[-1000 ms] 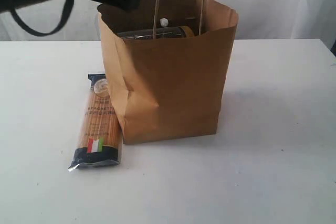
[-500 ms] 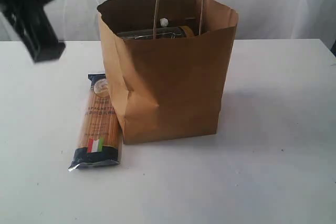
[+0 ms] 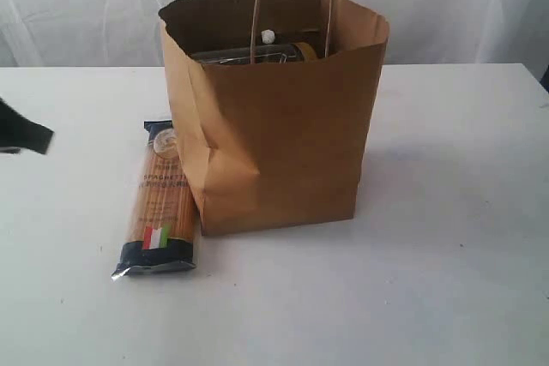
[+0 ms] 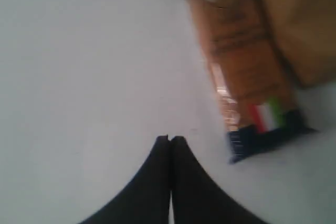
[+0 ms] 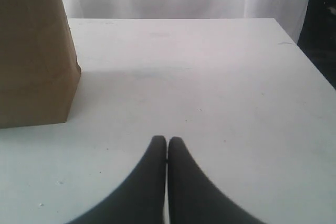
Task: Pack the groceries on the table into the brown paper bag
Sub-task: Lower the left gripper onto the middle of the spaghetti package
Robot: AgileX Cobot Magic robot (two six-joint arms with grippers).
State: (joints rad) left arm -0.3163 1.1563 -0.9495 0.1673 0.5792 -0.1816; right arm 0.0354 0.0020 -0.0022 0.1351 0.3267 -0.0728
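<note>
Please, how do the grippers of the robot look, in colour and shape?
The left gripper and the right gripper are both plain matte black. Each has two smooth fingers that curve and narrow to rounded tips. No markings or cables show.

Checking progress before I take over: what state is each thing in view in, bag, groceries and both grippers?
brown paper bag: upright, top open, groceries inside.
white-capped bottle: in the bag, only its cap showing.
spaghetti packet: flat on the table beside the bag, not yet packed.
left gripper: jaws shut, empty, over the table near the spaghetti packet.
right gripper: jaws shut, empty.
</note>
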